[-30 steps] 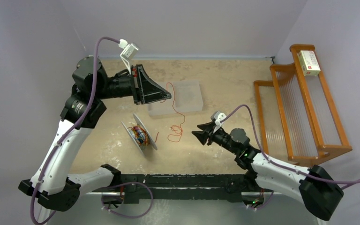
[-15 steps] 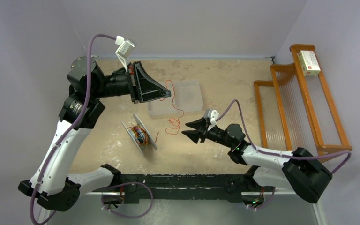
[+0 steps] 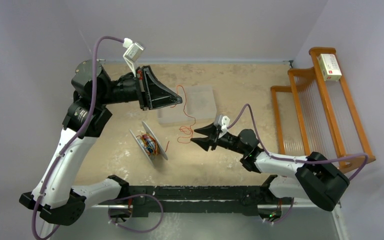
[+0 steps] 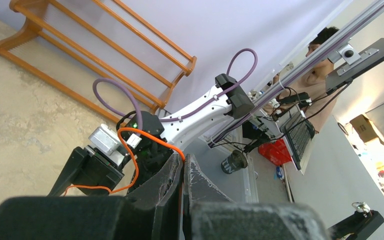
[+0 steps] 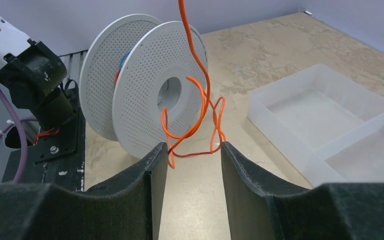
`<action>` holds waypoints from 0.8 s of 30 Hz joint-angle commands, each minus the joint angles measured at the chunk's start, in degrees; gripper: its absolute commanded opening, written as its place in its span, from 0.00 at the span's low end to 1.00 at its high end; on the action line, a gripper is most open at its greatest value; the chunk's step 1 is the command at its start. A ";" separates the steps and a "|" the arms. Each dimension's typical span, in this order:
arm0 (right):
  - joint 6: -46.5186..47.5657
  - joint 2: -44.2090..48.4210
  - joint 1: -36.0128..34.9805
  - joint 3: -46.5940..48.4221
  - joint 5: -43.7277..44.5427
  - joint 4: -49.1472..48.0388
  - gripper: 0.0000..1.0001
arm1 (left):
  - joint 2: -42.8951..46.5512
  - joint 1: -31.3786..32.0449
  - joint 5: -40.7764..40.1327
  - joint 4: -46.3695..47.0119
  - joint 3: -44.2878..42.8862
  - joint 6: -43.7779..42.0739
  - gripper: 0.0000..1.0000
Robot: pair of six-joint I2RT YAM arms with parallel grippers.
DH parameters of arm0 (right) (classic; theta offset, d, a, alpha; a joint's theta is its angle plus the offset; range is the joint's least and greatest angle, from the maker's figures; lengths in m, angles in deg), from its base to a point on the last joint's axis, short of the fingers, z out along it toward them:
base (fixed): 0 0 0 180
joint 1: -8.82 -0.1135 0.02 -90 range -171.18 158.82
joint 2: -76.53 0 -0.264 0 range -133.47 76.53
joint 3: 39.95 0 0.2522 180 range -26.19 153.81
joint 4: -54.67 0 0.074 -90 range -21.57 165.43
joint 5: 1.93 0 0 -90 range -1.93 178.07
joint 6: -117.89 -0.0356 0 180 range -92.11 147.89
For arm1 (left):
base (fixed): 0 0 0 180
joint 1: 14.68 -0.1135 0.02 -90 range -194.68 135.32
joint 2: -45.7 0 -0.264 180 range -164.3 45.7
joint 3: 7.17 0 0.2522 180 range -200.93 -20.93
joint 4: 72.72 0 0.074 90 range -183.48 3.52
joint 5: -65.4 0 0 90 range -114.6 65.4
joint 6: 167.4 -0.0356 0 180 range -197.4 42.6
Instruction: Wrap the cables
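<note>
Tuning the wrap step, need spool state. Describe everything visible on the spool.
The spool has two thin, pale grey discs, perforated with fine holes, joined by a hub with a round centre hole; it looks like plastic. It stands on edge on the table, left of the open right tool. Red, orange and blue wire is wound between the discs. Nothing grips it.

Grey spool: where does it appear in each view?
Top external: spool left of centre, on edge.
Left wrist: not in view.
Right wrist: upper left, past the right claw.
Landmark: orange cable, in all three views.
</note>
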 commanded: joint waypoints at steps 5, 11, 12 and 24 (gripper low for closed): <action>1.49 -0.65 0.02 1.47 -1.54 -5.31 0.45 | 1.06 0.32 1.04 2.81 -1.88 0.52 0.00; 4.30 3.90 0.02 0.09 -1.90 -0.39 0.47 | 1.04 0.33 1.13 2.44 -1.88 0.12 0.00; 5.02 5.52 0.02 -0.26 -2.05 1.12 0.47 | 1.06 0.34 1.13 2.33 -1.83 0.10 0.00; 8.01 20.60 0.02 -5.64 1.31 11.17 0.46 | 1.45 0.33 0.98 2.12 -1.84 0.17 0.00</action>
